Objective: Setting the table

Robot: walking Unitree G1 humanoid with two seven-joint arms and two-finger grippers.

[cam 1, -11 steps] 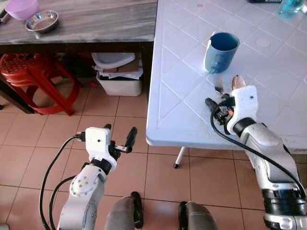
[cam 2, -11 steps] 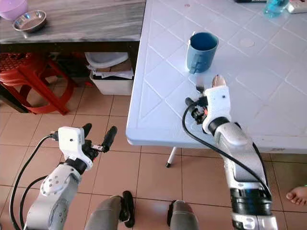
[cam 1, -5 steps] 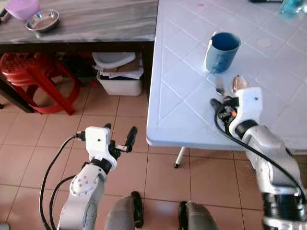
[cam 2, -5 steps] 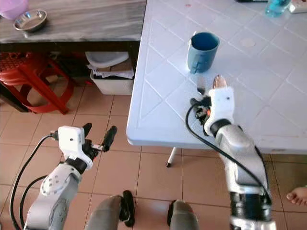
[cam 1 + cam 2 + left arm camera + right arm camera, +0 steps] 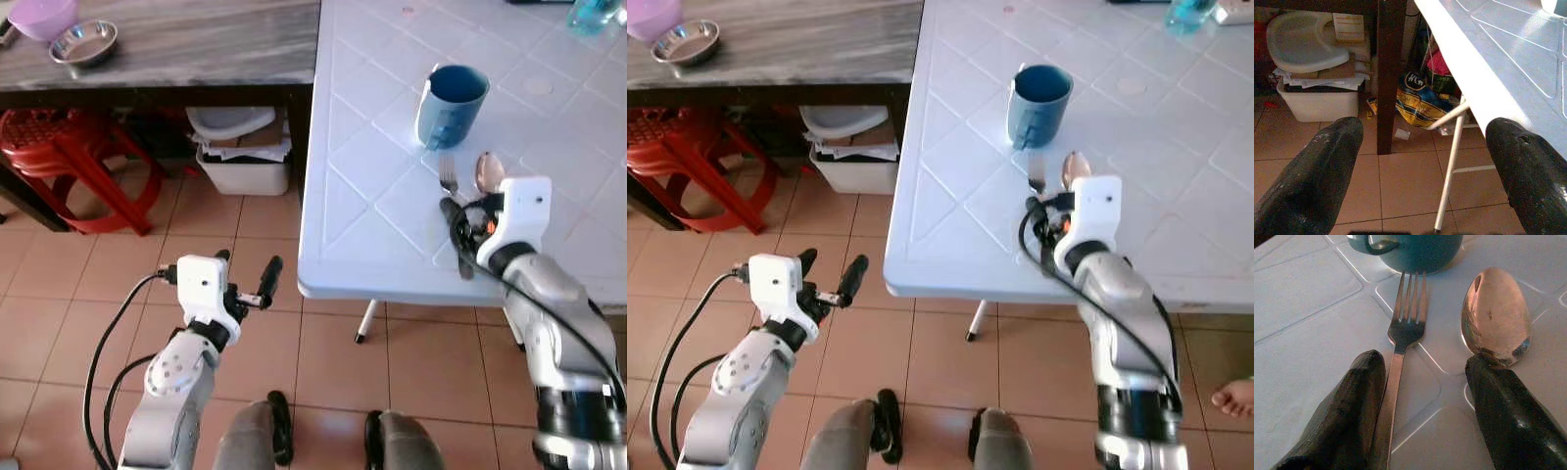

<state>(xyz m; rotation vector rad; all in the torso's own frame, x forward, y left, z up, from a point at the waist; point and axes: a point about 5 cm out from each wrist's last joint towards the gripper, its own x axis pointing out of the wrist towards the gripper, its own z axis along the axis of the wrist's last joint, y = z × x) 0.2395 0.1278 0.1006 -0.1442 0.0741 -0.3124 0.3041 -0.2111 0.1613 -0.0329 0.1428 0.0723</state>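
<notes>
White plastic surface (image 5: 372, 117) with a moulded diamond pattern, carrying one blue mug (image 5: 451, 106), one fork (image 5: 448, 176) and one spoon (image 5: 487, 170). Fork and spoon side by side just in front of the mug, tines and bowl toward it, near the front edge. Right end effector (image 5: 1420, 396) low over the two handles, fingers (image 5: 1352, 406) spread apart and gripping nothing; fork handle running along the inner side of one finger, spoon neck passing under the tip of the other, true contact hard to judge. Spoon bowl facing up, shiny, coppery in the wrist view. One clear blue bottle (image 5: 593, 14) at the far edge, partly cut off.

Left end effector (image 5: 245, 284) held out over the tiled floor (image 5: 118, 274), off the white surface, open and empty, with two black fingers (image 5: 1317, 171) wide apart. Between them in the wrist view: one dark post, one thin white leg (image 5: 1449, 161) of the surface, and clutter beneath.

To the left, one grey wood-grain surface (image 5: 196, 44) with two bowls at its far corner, one steel bowl (image 5: 83, 42) and one purple bowl (image 5: 41, 15). Under it, one red plastic stool (image 5: 69, 162) and one white bin (image 5: 240, 162) stuffed with papers.
</notes>
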